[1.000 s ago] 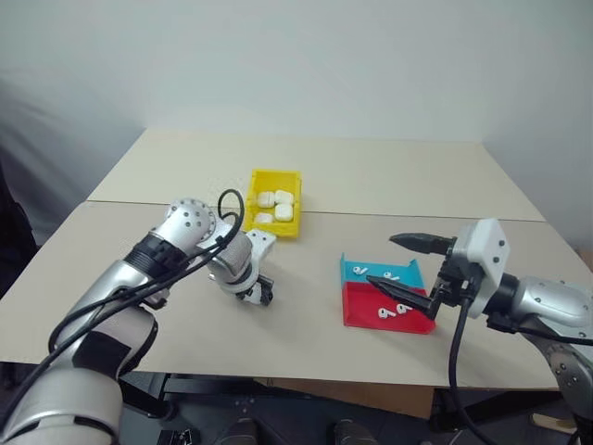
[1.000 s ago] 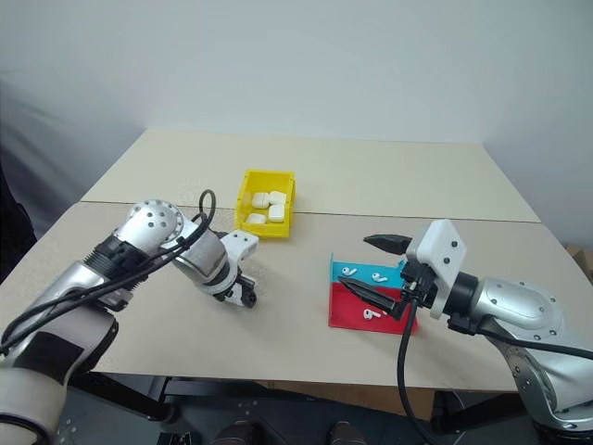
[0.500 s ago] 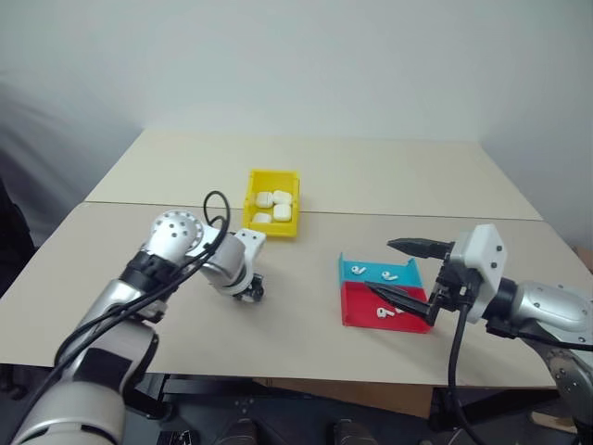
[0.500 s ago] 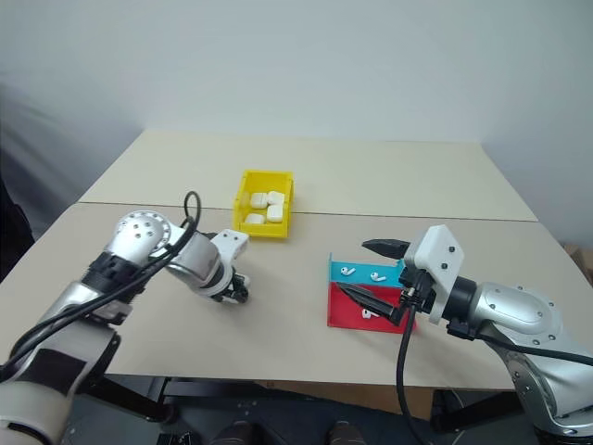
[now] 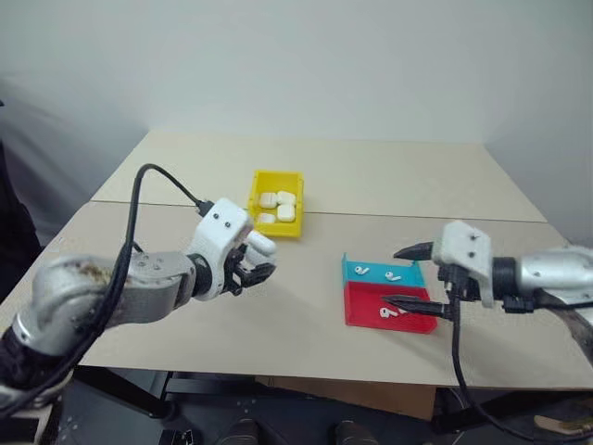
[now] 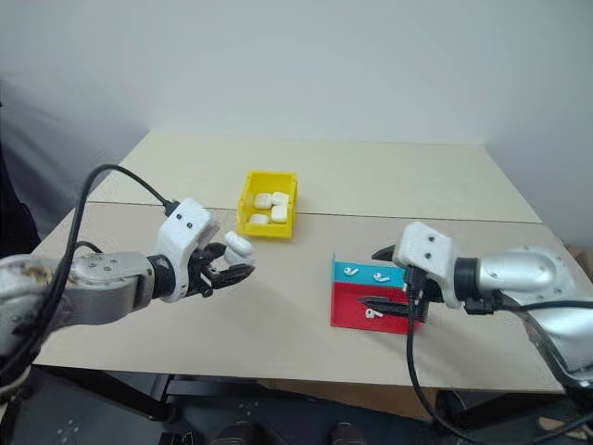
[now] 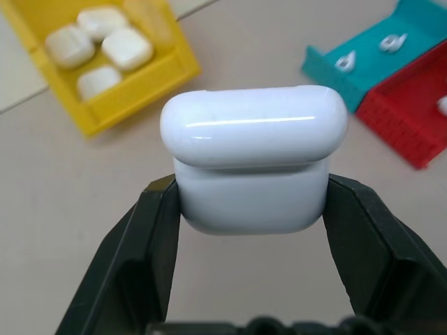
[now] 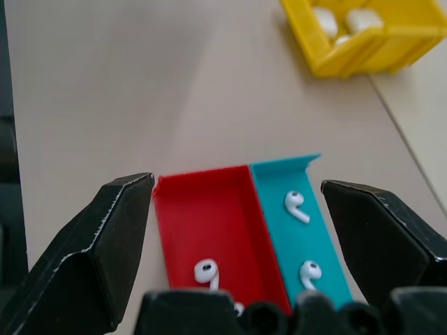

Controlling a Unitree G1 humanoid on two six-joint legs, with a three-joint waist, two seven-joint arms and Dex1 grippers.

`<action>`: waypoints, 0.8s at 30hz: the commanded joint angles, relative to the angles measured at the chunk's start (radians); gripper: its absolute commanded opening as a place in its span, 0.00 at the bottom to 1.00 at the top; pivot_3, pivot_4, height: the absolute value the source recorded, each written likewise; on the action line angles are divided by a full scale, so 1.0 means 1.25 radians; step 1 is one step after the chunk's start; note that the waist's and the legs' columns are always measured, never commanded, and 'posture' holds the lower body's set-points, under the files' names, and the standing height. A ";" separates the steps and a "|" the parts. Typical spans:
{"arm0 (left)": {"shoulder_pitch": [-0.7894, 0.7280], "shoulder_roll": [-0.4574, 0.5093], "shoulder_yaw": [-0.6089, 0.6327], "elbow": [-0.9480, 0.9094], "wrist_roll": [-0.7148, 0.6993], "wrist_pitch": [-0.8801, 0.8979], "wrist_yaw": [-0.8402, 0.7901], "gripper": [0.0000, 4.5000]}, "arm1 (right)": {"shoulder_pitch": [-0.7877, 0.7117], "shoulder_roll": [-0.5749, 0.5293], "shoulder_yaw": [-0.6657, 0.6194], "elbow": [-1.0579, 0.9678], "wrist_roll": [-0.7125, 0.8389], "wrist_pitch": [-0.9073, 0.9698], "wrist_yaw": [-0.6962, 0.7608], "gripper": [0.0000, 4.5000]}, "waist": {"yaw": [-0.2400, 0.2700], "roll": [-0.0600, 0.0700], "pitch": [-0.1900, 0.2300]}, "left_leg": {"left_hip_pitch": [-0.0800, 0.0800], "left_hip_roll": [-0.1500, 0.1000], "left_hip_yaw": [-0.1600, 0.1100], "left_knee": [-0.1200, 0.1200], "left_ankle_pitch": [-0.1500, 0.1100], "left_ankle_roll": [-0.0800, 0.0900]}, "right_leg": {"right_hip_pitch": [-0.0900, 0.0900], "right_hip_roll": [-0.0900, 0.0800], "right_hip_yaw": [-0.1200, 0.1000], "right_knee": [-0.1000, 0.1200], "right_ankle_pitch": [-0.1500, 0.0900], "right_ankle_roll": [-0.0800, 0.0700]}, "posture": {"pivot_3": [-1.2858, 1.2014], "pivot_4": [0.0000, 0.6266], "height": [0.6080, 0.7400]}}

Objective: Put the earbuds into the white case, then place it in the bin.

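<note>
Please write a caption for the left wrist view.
Left gripper shut on white case, yellow bin beyond.

Bare table (image 5: pixel 306 311) separates the bin (image 5: pixel 275 202) from the tray (image 5: pixel 387 297), leaving clear passage.

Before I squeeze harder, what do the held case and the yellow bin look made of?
White case: looks like hard glossy plastic, with a bright highlight line along its lid. Bin: likely matte moulded plastic, with thin stiff walls in uniform yellow and no sheen.
</note>
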State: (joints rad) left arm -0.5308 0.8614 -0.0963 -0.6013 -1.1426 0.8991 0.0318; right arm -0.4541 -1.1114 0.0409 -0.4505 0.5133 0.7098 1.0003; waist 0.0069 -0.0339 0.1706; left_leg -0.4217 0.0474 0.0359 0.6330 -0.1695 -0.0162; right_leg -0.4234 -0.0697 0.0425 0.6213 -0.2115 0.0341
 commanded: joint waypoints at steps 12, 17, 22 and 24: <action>0.060 -0.162 0.011 0.227 0.291 -0.540 -0.893 0.61 | -0.255 0.017 0.348 0.064 -0.170 0.268 0.058 0.50 | 0.002 0.000 0.000 | -0.008 0.001 0.000 0.001 0.002 0.010 | -0.003 0.001 0.000 -0.006 0.001 0.001 | 0.52 0.24 1.00; 0.072 -0.196 0.013 0.219 0.310 -0.545 -0.932 0.61 | -0.224 0.020 0.377 0.062 -0.226 0.251 0.039 0.50 | 0.002 0.000 0.000 | -0.008 0.001 0.000 0.001 0.002 0.010 | -0.003 0.002 0.000 -0.006 0.001 0.002 | 0.52 0.24 1.00; 0.090 -0.214 0.016 0.189 0.326 -0.536 -0.929 0.61 | -0.188 0.027 0.372 0.066 -0.254 0.232 0.035 0.50 | 0.001 0.000 0.000 | -0.008 0.002 0.000 0.003 0.002 0.010 | -0.003 0.002 0.000 -0.005 0.001 0.003 | 0.52 0.24 1.00; 0.097 -0.218 0.017 0.176 0.327 -0.531 -0.927 0.61 | -0.178 0.030 0.373 0.066 -0.264 0.218 0.040 0.50 | -0.001 0.000 0.000 | -0.007 0.002 0.000 0.004 0.002 0.010 | -0.003 0.002 0.001 -0.003 0.001 0.003 | 0.52 0.24 1.00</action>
State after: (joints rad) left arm -0.4137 0.5933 -0.0935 -0.3407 -0.7325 0.2391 -1.1272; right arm -0.6785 -1.0716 0.5231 -0.3599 0.2064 1.0084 1.0462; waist 0.0056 -0.0338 0.1704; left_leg -0.4306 0.0499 0.0355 0.6381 -0.1675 -0.0033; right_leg -0.4269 -0.0665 0.0433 0.6177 -0.2104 0.0383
